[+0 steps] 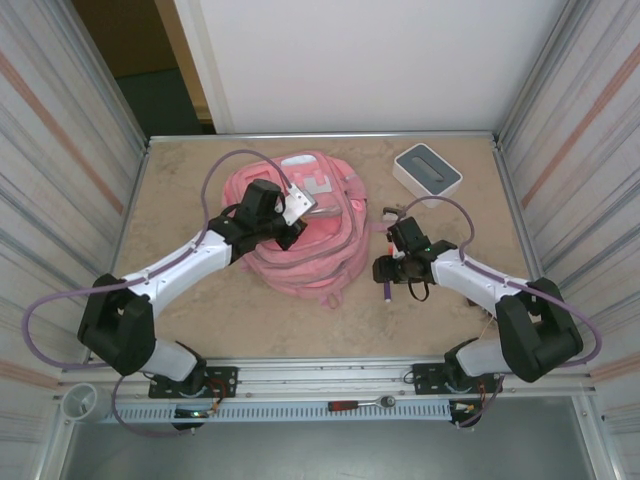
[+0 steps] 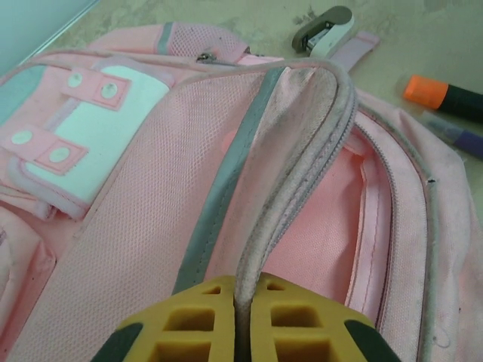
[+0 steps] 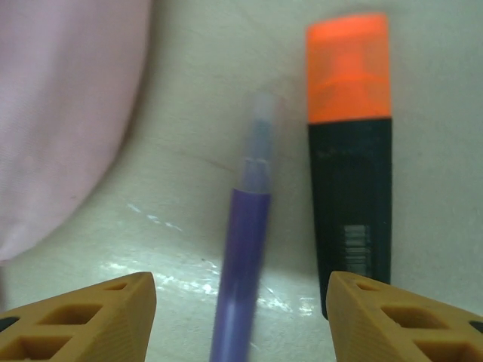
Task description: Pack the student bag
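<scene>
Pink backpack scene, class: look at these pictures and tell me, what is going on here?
The left gripper is shut on the raised zip edge of the pink backpack, lifting it so the compartment gapes open. The right gripper hangs open just above a purple pen and an orange highlighter, which lie side by side on the table beside the backpack. Neither one is packed yet.

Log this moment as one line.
left gripper: jaws shut on student bag zipper rim | right gripper: jaws open above purple pen | orange highlighter: beside pen
</scene>
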